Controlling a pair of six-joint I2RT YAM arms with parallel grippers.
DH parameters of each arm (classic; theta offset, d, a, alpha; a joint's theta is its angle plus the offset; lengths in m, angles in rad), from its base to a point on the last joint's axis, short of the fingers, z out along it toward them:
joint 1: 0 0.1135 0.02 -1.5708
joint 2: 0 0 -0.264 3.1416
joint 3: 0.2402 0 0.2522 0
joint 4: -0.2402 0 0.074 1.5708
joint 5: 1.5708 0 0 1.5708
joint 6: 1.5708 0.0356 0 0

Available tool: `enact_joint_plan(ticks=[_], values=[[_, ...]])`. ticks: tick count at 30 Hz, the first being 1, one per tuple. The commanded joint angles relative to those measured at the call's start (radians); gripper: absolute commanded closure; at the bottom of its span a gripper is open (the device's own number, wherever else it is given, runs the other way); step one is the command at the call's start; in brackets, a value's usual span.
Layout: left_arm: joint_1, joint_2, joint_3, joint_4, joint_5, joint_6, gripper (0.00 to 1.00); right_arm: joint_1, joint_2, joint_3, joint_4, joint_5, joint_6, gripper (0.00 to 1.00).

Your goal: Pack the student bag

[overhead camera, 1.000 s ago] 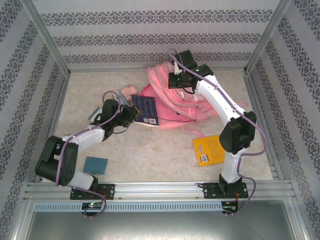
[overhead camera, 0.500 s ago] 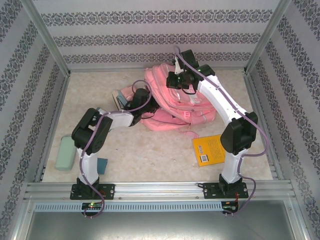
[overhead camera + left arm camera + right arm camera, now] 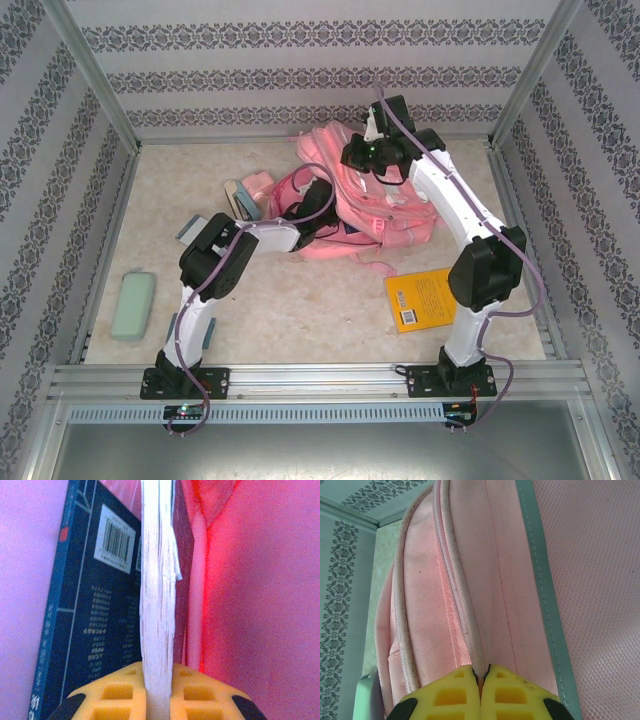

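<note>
– Since it is soft cloth with nothing stiff in it, how do you rate the bag [image 3: 470, 580] for handling?
– Light, limp, not fragile. I expect it to sag and fold wherever I lift it, and the mouth to fall shut. My judgement: take it by a corded seam or a strap, where the cloth is doubled. Flat panels would likely slip through the pads.
– What of the right gripper [image 3: 481, 677]?
– Fingertips together, nipped on a corded seam of the bag. From above it sits at the bag's far edge, which I read as holding the opening up.
– And the left gripper [image 3: 159, 685]?
– Pads against both faces of a book [image 3: 95, 605], page edge running up between them, the barcode cover of another, blue book on the left of the wrist view. Pink cloth lies on both sides of the book, so I take book and fingers to be inside the bag's mouth. How hard the grip is I cannot tell.
– Where is the bag itself?
– Lying at the far middle of the table [image 3: 300, 300], both arms reaching to it. A yellow book [image 3: 420, 298] lies nearer the right arm's base, apart from the bag. A green case [image 3: 132, 305] is well off by the left wall.
– Risk?
– The book's corner catching the lining. Stiff thing, slack pocket.
</note>
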Motion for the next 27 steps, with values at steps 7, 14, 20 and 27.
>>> enact_joint_plan(ticks=[7,14,20,27], values=[[-0.037,-0.080,-0.027,-0.189,-0.064,0.049,0.33,-0.011,-0.071,-0.037,0.141,-0.063,0.021,1.00],[-0.037,-0.191,-0.057,-0.363,-0.110,0.110,0.09,-0.019,-0.065,-0.068,0.147,-0.045,0.005,1.00],[-0.027,-0.264,-0.047,-0.614,-0.155,0.150,0.00,-0.021,-0.047,-0.107,0.146,-0.026,-0.019,0.94],[0.029,-0.417,-0.148,-0.851,-0.188,0.160,0.01,-0.021,-0.042,-0.166,0.156,0.006,-0.038,0.88]])
